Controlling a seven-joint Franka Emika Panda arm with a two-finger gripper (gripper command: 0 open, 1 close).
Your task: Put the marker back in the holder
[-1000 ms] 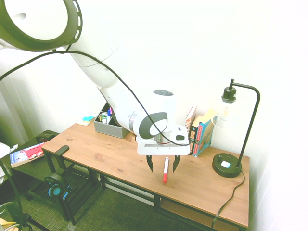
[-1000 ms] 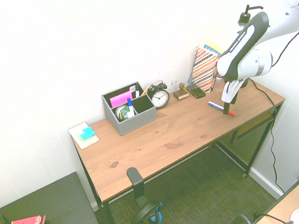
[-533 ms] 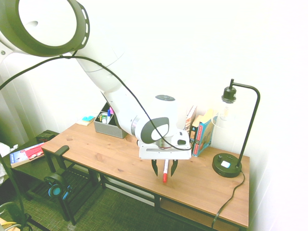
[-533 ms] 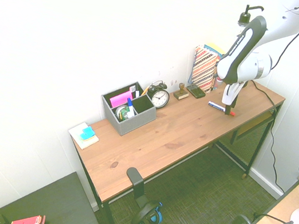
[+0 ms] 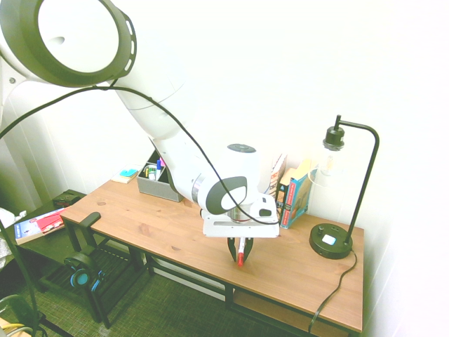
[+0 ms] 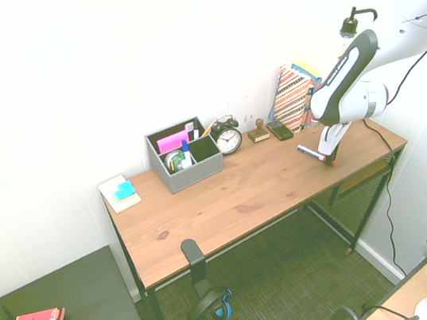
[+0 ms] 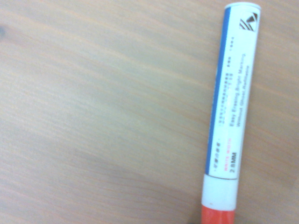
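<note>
Now the slim white marker pen with the red cap (image 5: 241,258) lies on the brown wooden desk (image 5: 151,226), at its near right in the first exterior view, with the gripper (image 5: 240,260) still closing around it. Grasping seems the step in hand; next calls for lifting it left and far to the grey box-shaped holder (image 6: 195,175), whose compartments the second exterior view shows openly, while only the wrist view makes the barrel's print readable.
</note>
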